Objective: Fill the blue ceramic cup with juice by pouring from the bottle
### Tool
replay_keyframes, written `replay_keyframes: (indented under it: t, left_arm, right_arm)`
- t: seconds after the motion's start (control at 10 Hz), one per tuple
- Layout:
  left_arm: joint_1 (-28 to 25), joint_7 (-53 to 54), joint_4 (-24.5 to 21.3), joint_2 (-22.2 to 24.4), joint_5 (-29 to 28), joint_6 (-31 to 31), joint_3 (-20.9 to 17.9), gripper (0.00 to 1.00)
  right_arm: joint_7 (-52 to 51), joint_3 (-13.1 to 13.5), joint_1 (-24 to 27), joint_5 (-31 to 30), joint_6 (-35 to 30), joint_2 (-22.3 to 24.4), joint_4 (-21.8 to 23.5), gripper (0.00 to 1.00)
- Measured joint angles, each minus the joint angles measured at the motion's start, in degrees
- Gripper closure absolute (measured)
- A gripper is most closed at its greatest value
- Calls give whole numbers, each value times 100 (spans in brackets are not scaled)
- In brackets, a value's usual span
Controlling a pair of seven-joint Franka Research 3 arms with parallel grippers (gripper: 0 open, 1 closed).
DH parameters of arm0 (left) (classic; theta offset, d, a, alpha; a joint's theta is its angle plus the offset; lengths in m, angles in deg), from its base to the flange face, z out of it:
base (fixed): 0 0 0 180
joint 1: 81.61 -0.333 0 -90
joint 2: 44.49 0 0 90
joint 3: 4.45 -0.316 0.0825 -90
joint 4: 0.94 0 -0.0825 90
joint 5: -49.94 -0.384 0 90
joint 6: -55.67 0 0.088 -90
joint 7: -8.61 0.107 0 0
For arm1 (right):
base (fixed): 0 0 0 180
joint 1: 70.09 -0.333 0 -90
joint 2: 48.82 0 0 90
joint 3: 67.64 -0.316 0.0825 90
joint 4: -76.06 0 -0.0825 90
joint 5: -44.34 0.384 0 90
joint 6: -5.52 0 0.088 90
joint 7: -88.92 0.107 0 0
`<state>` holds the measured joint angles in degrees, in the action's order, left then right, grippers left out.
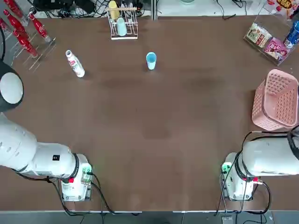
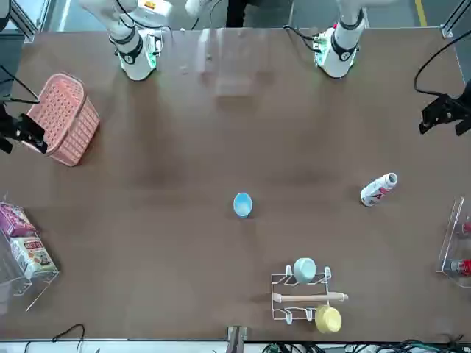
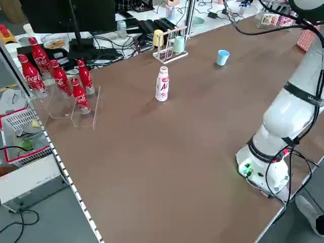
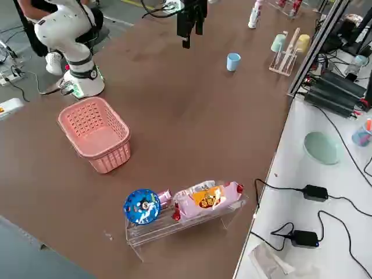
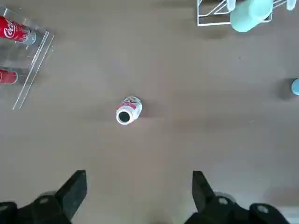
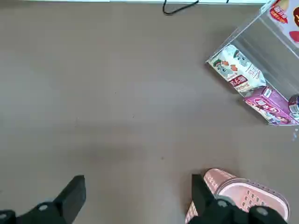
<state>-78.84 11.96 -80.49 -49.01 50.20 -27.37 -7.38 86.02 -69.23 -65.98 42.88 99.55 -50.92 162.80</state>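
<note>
The bottle (image 1: 74,63), white with a red-and-green label, stands upright at the far left of the table (image 1: 154,135). It also shows in the left side view (image 3: 162,84). The blue ceramic cup (image 1: 151,60) stands upright to its right, near the far middle, a good way off. My left gripper (image 5: 138,191) hangs open high above the table, with the bottle (image 5: 127,110) below it and a little ahead of its fingers. My right gripper (image 6: 138,196) is open too, raised over the right side next to the pink basket (image 6: 243,196). Neither holds anything.
A wire rack (image 1: 122,23) with a mint cup and a yellow cup stands at the far edge behind the blue cup. Red cola bottles (image 1: 23,28) fill a clear stand at the far left. The pink basket (image 1: 276,100) and a snack rack (image 1: 271,42) sit at the right.
</note>
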Motion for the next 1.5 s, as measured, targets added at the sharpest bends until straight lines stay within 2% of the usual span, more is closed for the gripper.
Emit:
replay_keyframes:
  t: [0.5, 0.7, 1.0, 1.3, 1.5]
  left_arm:
    - [-44, 337, 0, -3, 150, 30, -43, 0]
    - [-285, 1473, -7, -78, 399, 29, -154, 0]
    - [-520, 3128, -11, -233, 401, 22, -264, 1]
    - [-1398, 5677, -11, -515, 997, -242, -318, 1]
    - [-1766, 6986, 10, -528, 1237, -263, -327, 1]
  right_arm:
    - [0, 1, 2, 0, 0, 0, 0, 0]
    - [0, 3, 3, 0, 0, 0, 1, 0]
    - [0, 4, 3, 0, -2, 0, 4, 0]
    - [-1, 3, 4, 0, -5, 0, 5, 0]
    - [-249, -10, -4, 1, -4, -3, 12, 0]
